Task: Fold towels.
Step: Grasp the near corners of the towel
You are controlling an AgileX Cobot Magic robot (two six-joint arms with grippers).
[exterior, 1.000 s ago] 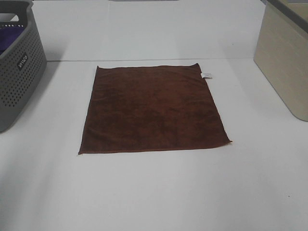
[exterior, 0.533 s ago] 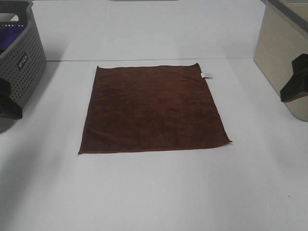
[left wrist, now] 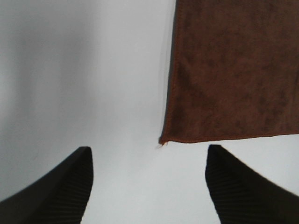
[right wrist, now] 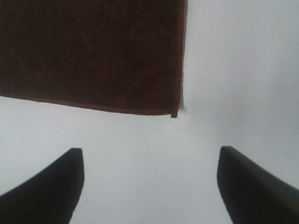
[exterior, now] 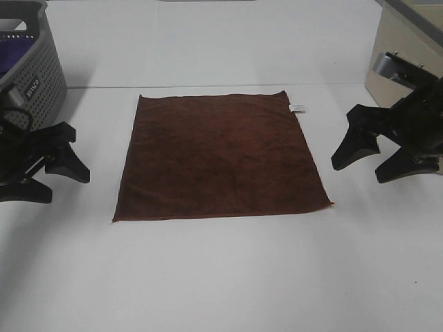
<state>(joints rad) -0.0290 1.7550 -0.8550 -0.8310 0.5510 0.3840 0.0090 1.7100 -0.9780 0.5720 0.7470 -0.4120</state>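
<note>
A dark reddish-brown square towel (exterior: 220,156) lies flat on the white table, with a small white label (exterior: 296,108) at its far right corner. My left gripper (exterior: 61,171) is open and empty, left of the towel's near left corner. My right gripper (exterior: 365,164) is open and empty, right of the towel's right edge. The left wrist view shows the towel's corner (left wrist: 163,140) ahead of the open fingers (left wrist: 65,186). The right wrist view shows another towel corner (right wrist: 174,114) ahead of the open fingers (right wrist: 252,186).
A grey perforated basket (exterior: 28,90) with something purple inside stands at the far left. A beige box (exterior: 408,76) stands at the far right behind the right arm. The white table (exterior: 221,277) extends in front of the towel.
Both arms have come into view from the sides and moved toward the towel; two seconds ago neither was visible. The towel has not moved.
</note>
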